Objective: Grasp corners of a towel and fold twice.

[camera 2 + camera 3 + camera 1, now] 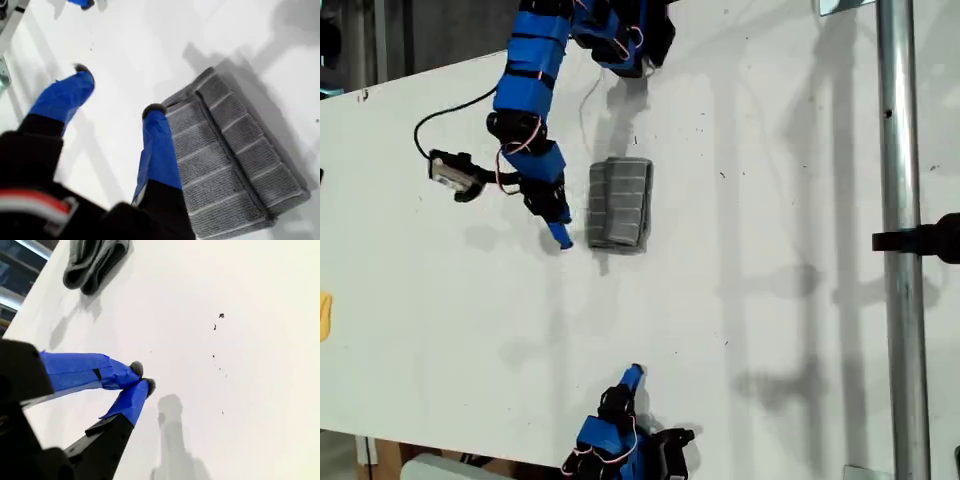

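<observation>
Two tools, my first tool (116, 90) open beside folded towel (619, 203), my second tool (143, 377) closed, empty.

Small yellow thing (325, 315) cut off at the exterior view's left edge, identity unclear

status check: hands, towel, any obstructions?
First hand open beside towel, holding nothing. Second hand shut, empty, apart. Towel folded on table. Nothing blocking.

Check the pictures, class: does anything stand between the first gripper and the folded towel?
Nothing visible does. My first gripper hangs open right beside the towel, with only bare white table between them.
</observation>
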Controlling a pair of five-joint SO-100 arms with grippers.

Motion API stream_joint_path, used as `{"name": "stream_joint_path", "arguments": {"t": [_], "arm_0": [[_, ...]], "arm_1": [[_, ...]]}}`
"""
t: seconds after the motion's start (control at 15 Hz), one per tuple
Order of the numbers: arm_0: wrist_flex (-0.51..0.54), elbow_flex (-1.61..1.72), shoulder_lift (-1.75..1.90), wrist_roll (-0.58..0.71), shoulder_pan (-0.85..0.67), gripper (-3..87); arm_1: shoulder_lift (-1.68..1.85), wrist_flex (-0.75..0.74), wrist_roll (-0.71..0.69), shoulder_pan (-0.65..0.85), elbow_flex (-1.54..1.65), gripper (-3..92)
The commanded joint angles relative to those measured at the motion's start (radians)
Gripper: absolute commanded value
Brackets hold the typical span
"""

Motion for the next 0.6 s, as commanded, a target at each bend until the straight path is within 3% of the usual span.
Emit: {"name": "stream_joint_path", "arguments": {"t": [0.0,0.13,0.27,0.4,0.47,0.53], "arm_0": [[0.011,0.006,0.006,0.130,-0.006,0.1],[0.006,0.006,0.006,0.476,-0.005,-0.1],[0.009,0.006,0.006,0.456,-0.006,-0.1],[0.009,0.006,0.006,0.456,-0.006,-0.1],[0.009,0.006,0.006,0.454,-0.006,-0.1],[0.009,0.006,0.006,0.454,-0.008,-0.1]], "arm_1": [[0.357,-0.006,0.029,0.104,0.344,10.5],[0.750,-0.008,0.060,0.149,0.770,-0.3],[1.141,0.049,0.184,0.130,1.108,-0.3],[1.466,0.198,0.348,0.126,1.350,0.0],[1.430,0.314,0.362,0.138,1.328,1.5],[1.459,0.321,0.368,0.144,1.335,2.1]]}}
